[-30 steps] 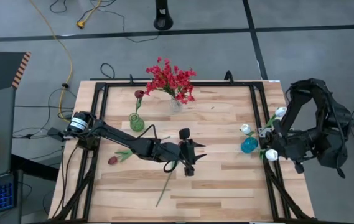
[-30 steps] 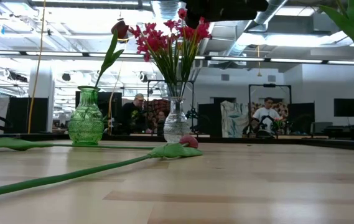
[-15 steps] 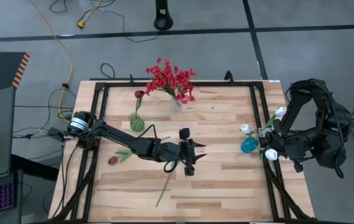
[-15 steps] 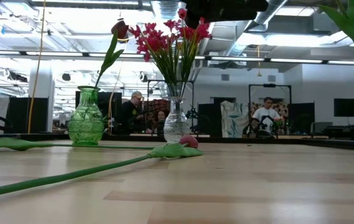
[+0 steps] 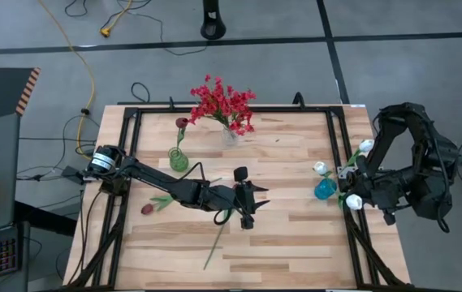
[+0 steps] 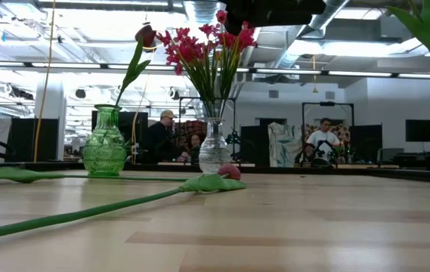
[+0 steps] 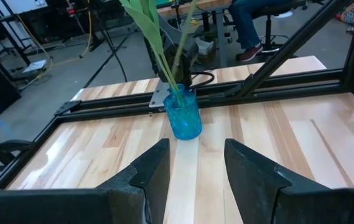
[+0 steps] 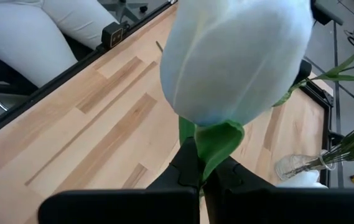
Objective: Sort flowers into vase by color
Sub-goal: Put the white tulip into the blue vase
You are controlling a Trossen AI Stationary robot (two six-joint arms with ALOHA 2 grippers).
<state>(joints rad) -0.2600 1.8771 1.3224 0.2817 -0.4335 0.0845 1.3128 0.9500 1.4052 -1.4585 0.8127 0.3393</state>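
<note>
Bright, even overhead light floods the table (image 5: pixel 295 235), shadows soft and short. In the low view ceiling lamps glare white. Right at the right gripper (image 8: pixel 203 171), the white bud (image 8: pixel 239 56) looms big and blurred, washed out.

Open-plan robotics lab or workshop. Wooden table (image 5: pixel 287 235) on a black metal frame (image 5: pixel 130 113), standing on grey concrete with taped lines. Yellow cable (image 5: pixel 84 57) trailing across the floor left of the table. Beyond the table: exposed ceiling ducts (image 6: pixel 317 34), strip lights, monitors (image 6: pixel 422 130), seated people (image 6: pixel 323 140) at desks.
</note>
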